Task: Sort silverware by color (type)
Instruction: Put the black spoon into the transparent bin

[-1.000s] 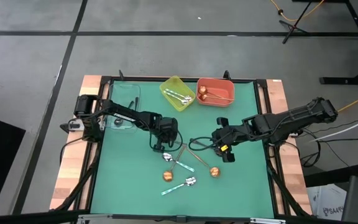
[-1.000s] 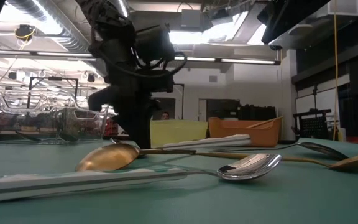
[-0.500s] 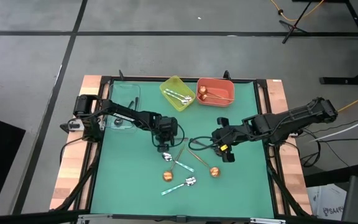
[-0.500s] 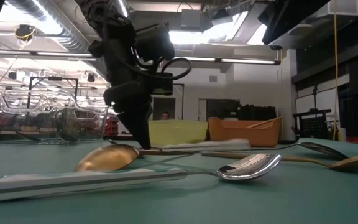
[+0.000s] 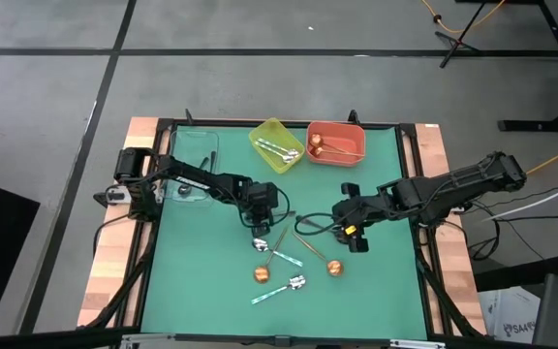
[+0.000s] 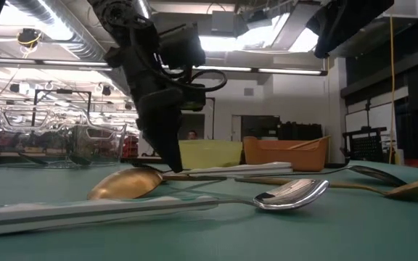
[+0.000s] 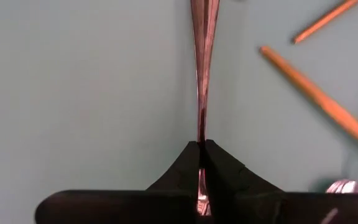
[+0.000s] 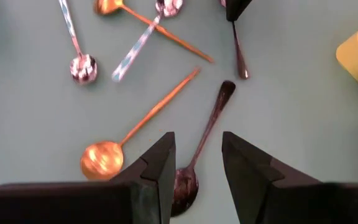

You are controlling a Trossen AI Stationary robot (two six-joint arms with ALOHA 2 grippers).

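- The left gripper [image 5: 261, 229] is down at the middle of the green table [image 5: 192, 281], its fingers [image 7: 188, 163] pinched shut on the thin handle of a dark spoon [image 7: 202, 68], which runs straight out from the fingertips along the mat.
- The right gripper [image 5: 349, 231] hovers a little to the right of it, its fingers [image 8: 151, 168] spread apart and holding nothing; a second black spoon [image 8: 201, 146] lies on the mat directly under the gap between them.
- Loose spoons lie scattered between and in front of the two arms: a copper spoon [image 5: 334, 266] near the right gripper, another copper spoon [image 5: 260, 273] nearer the table's front, and a silver spoon with a pale teal handle [image 5: 281, 288] just beside it.
- From table level, a copper bowl [image 6: 125, 183] and a shiny silver bowl [image 6: 290, 193] fill the foreground, with the left arm coming down behind them.
- At the far edge, a yellow bin [image 5: 276, 145] holds teal-handled silver spoons and an orange bin [image 5: 336, 142] next to it holds copper ones.
- A clear container [image 5: 194, 165] sits at the far left corner; its contents cannot be made out from above.
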